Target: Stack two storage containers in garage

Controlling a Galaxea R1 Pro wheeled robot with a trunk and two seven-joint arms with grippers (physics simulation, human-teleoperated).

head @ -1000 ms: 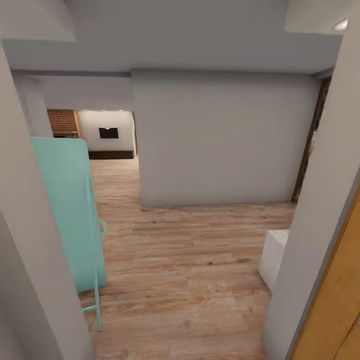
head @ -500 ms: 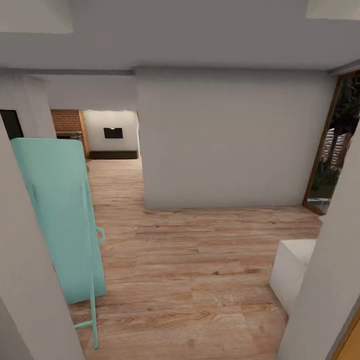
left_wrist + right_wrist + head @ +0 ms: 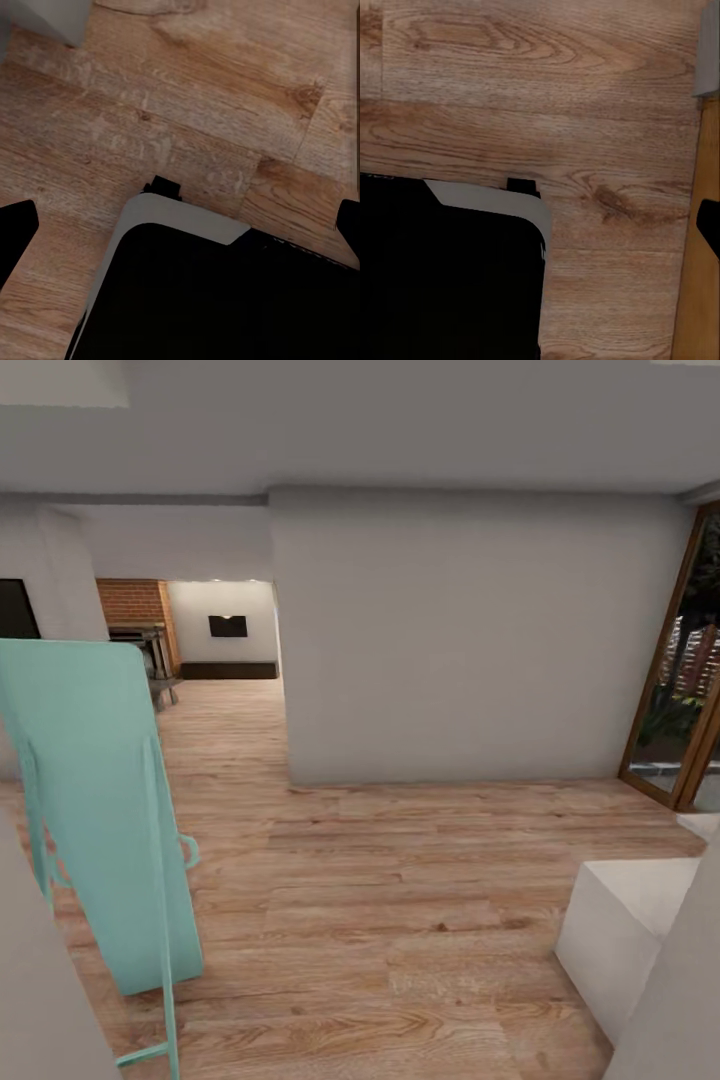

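At the left of the head view, a tall mint-green panel on a thin metal frame (image 3: pixel 105 810) leans upright on the light wood-plank floor (image 3: pixel 400 900). Behind it, upper left, an opening shows the living room's red brick fireplace (image 3: pixel 130 605) and a small black wall-mounted TV (image 3: pixel 228 626). A broad plain grey wall block (image 3: pixel 470 640) fills the centre. At the right edge stand wood-framed glass doors (image 3: pixel 690 680), with a white box-shaped block (image 3: pixel 625 930) lower right. The left pincer (image 3: pixel 180 225) spreads wide, its dark tips at opposite edges of the left wrist view above the planks and the robot's black base. Only one dark tip of the right pincer (image 3: pixel 709 229) is seen, so I cannot tell its opening.
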